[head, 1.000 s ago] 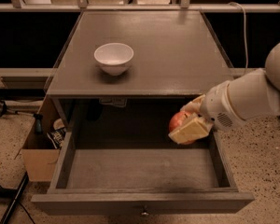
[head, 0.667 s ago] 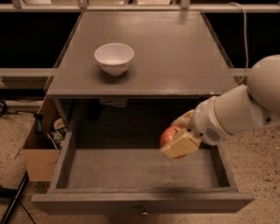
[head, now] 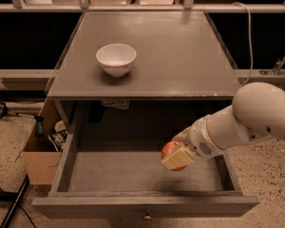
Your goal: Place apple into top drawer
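The top drawer point(head: 133, 175) is pulled open below the grey tabletop, with a small metal knob point(head: 146, 217) on its front panel. My gripper point(head: 176, 155) comes in from the right on a white arm and is shut on the red apple point(head: 170, 149). It holds the apple inside the drawer's opening, right of the middle, still well above the drawer floor. One tan finger pad point(head: 177, 158) covers the apple's lower front.
A white bowl point(head: 116, 58) stands on the tabletop point(head: 180, 56) at the left. A brown cardboard box point(head: 40, 153) with clutter sits on the floor left of the drawer. A cable point(head: 249, 32) hangs at the back right.
My gripper with the apple has moved left and down, deeper into the open drawer. The bowl and drawer have not moved.
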You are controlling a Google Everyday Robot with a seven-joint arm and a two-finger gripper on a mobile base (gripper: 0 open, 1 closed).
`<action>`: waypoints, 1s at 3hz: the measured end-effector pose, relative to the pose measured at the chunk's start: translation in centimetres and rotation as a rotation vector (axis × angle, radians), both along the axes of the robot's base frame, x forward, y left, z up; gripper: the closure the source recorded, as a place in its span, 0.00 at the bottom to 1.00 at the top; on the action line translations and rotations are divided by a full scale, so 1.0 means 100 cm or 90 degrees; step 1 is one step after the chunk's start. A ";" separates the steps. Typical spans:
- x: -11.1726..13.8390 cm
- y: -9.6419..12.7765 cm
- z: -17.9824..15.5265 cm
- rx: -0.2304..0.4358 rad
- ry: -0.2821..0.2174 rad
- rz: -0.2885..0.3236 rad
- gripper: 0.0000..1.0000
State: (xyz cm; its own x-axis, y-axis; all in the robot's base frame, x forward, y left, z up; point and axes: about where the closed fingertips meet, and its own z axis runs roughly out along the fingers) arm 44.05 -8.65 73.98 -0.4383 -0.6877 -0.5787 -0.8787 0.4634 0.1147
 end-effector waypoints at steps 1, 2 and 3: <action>0.008 0.002 -0.020 0.003 -0.004 -0.019 1.00; 0.031 0.009 -0.034 0.010 -0.031 -0.029 1.00; 0.049 0.020 -0.046 0.032 -0.050 -0.037 1.00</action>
